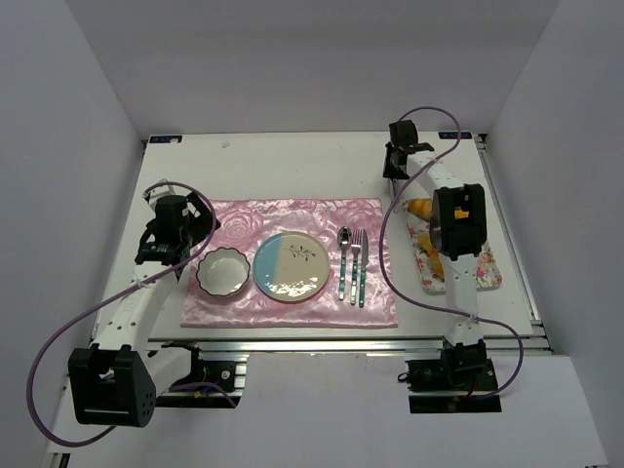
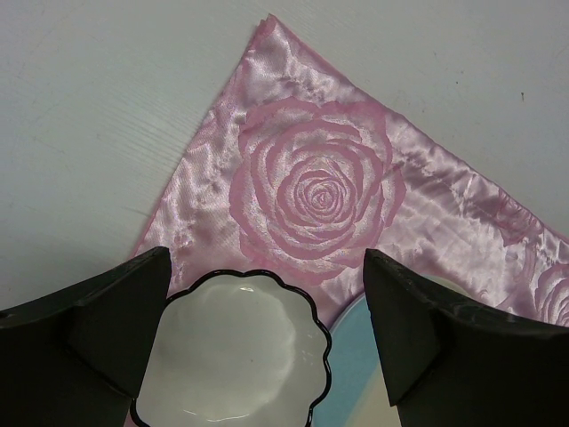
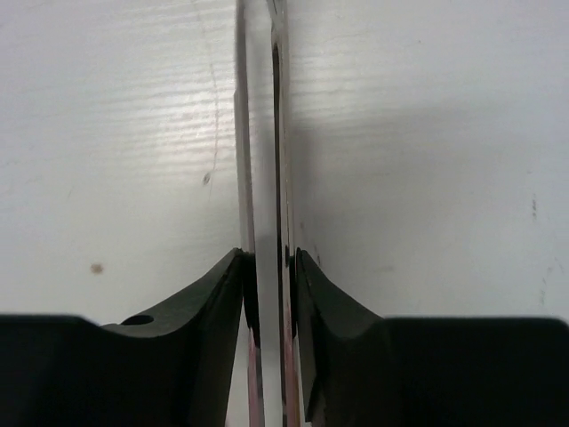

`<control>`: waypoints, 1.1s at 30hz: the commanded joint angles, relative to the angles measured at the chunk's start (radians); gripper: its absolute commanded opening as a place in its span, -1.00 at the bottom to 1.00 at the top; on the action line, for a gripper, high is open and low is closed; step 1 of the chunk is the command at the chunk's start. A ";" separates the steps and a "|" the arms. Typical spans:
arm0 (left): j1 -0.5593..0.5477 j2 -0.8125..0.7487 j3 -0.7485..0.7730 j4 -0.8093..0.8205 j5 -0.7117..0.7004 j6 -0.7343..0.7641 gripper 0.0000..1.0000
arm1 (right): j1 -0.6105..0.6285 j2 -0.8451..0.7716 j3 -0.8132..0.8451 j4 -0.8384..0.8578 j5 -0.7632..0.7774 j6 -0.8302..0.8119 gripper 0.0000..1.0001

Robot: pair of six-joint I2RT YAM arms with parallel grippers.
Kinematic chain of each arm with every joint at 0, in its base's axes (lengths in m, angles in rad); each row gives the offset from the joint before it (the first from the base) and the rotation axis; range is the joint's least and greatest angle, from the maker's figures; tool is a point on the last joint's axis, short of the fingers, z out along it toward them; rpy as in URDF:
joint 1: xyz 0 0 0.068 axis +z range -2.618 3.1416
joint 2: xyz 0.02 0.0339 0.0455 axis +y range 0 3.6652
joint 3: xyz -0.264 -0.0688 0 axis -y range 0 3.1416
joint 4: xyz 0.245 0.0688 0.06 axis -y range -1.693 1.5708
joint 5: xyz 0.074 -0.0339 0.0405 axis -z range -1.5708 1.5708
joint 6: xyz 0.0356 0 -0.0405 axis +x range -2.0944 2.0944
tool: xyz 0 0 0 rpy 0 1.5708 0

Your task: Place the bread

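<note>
A golden bread piece [image 1: 421, 208] lies at the far end of a floral tray [image 1: 487, 268] on the right. My right gripper [image 1: 395, 166] is beyond it, over bare table, and is shut on thin metal tongs [image 3: 242, 133] whose two blades run forward between its fingers [image 3: 269, 258]. My left gripper [image 1: 158, 252] is open and empty. It hovers near the white scalloped bowl [image 2: 233, 356] at the left of the pink rose placemat [image 2: 311, 191]. The bread does not show in either wrist view.
On the placemat [image 1: 292, 219] stand the bowl [image 1: 222, 272], a blue and cream plate [image 1: 291, 266], a spoon [image 1: 344, 261] and a fork [image 1: 360, 263]. The right arm hides much of the tray; another yellow piece [image 1: 436, 263] shows beside it.
</note>
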 commanded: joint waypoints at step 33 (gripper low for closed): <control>-0.028 -0.046 0.005 0.023 0.149 0.011 0.96 | 0.011 -1.470 -0.956 -0.756 -0.006 0.240 0.04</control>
